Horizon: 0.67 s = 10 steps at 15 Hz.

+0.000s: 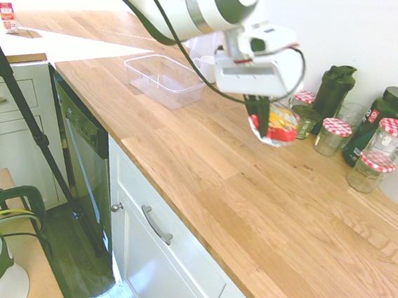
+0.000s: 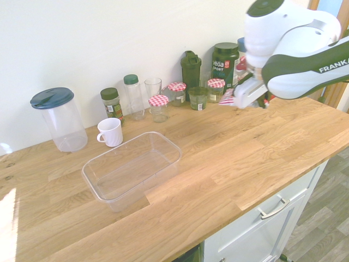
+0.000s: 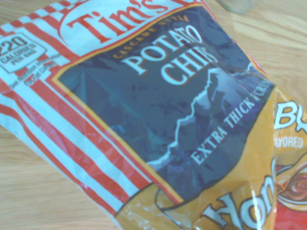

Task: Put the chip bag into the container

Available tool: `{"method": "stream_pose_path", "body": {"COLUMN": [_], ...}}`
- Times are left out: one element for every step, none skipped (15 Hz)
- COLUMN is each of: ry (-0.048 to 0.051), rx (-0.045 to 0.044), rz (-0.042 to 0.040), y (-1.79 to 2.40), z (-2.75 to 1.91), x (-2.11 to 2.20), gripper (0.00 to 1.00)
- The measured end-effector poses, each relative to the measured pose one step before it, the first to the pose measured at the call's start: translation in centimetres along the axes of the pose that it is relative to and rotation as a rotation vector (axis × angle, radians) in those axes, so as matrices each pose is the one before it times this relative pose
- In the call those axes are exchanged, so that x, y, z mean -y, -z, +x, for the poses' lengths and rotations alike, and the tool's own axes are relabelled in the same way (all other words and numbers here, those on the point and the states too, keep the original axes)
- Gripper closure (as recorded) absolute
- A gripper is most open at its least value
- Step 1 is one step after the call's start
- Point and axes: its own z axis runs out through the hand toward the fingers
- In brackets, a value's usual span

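Chip bag (image 1: 280, 125) clamped between closed fingers (image 1: 258, 119), hanging above the countertop (image 1: 265, 197), container (image 2: 132, 169) well apart

We see a wooden tabletop (image 2: 262, 147) bearing the container (image 2: 132, 169), a white mug (image 2: 110, 132) at its eleven o'clock, a lidded pitcher (image 2: 59, 118) and jars (image 2: 159, 107).

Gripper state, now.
Gripper: shut on the chip bag, held above the counter.
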Motion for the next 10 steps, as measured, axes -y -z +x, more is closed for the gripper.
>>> {"method": "stream_pose_path", "body": {"ry": [0.01608,0.01792,0.01618,0.01756,0.01808,0.01479,0.01375,0.01473,0.01389,0.0115], "rx": [-0.01623,-0.01912,-0.02107,-0.01642,-0.01414,-0.01118,-0.00678,-0.0036,0.00092,-0.00138], "rz": [-0.00055,0.00018,-0.00477,-0.00985,-0.00948,-0.01227,-0.01233,-0.01049,-0.01256,-0.01084], "y": [2.155,2.083,1.892,1.508,1.21,0.709,0.318,0.095,-0.096,-0.139], "z": [-2.266,-2.253,-2.256,-1.831,-1.866,-1.498,-1.24,-1.297,-1.132,-0.935], "x": [2.219,2.397,2.43,2.193,2.43,2.298,2.261,2.35,2.141,2.048], "gripper": [1.0,1.0,1.0,1.0,1.0,1.0,1.0,1.0,1.0,1.0]}}
